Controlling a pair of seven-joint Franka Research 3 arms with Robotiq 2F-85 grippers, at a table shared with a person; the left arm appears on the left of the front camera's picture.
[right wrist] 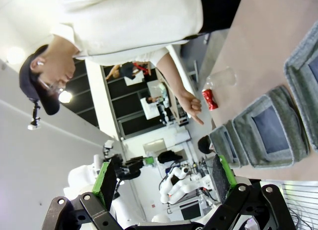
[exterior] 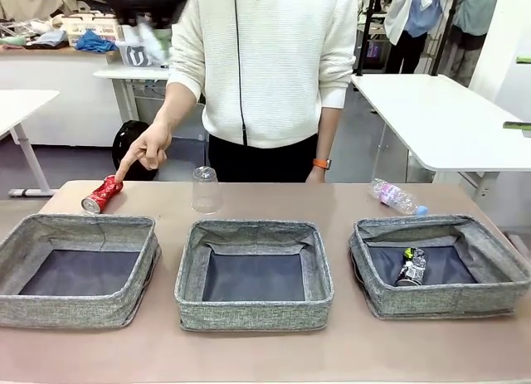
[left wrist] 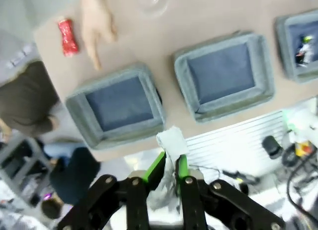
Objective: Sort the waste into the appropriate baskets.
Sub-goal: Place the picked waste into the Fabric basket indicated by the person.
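My left gripper (left wrist: 169, 166) hangs high above the table's near edge, shut on a crumpled white paper ball (left wrist: 171, 140). Three grey baskets stand in a row: left (exterior: 75, 308), middle (exterior: 249, 311), right (exterior: 431, 299). A dark crushed can (exterior: 411, 267) lies in the right basket. Behind the baskets are a crushed red can (exterior: 102, 194), an upturned clear cup (exterior: 206, 189) and a clear bottle with a blue cap (exterior: 397, 196). The person's hand (exterior: 148, 148) points a finger at the red can. My right gripper (right wrist: 164, 178) is open and holds nothing, well above the table.
The person stands at the far side of the table in a white sweater. White tables stand behind on both sides. A bare strip of tabletop runs in front of the baskets.
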